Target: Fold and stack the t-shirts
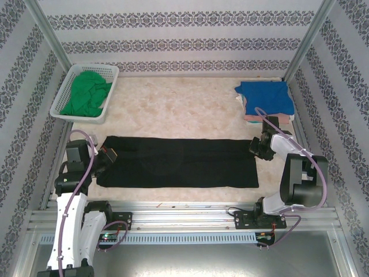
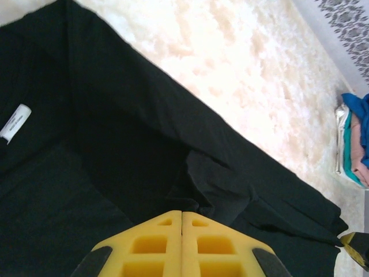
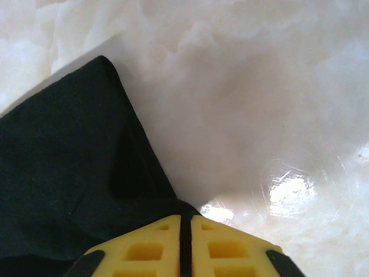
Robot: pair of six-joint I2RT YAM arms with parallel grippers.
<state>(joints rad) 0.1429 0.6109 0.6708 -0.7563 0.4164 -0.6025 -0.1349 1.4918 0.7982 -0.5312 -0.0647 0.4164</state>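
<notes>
A large black t-shirt [image 1: 179, 164] lies folded into a long strip across the near half of the table. My left gripper [image 1: 108, 156] is at its left end. In the left wrist view the yellow fingers [image 2: 182, 213] are pressed together with black cloth [image 2: 144, 115] bunched at their tips. My right gripper [image 1: 256, 147] is at the strip's far right corner. Its fingers [image 3: 185, 218] are nearly together with black cloth [image 3: 57, 150] in the thin gap between them. A folded blue t-shirt [image 1: 265, 97] tops a stack with a pink one [image 1: 262, 119] beneath, at the back right. A green t-shirt [image 1: 86, 95] lies crumpled in the basket.
The white lattice basket [image 1: 62, 98] stands at the back left corner. Patterned walls close in the table on three sides. A white label [image 2: 14, 122] shows on the black shirt. The folded stack [image 2: 354, 144] lies at the table's far edge in the left wrist view.
</notes>
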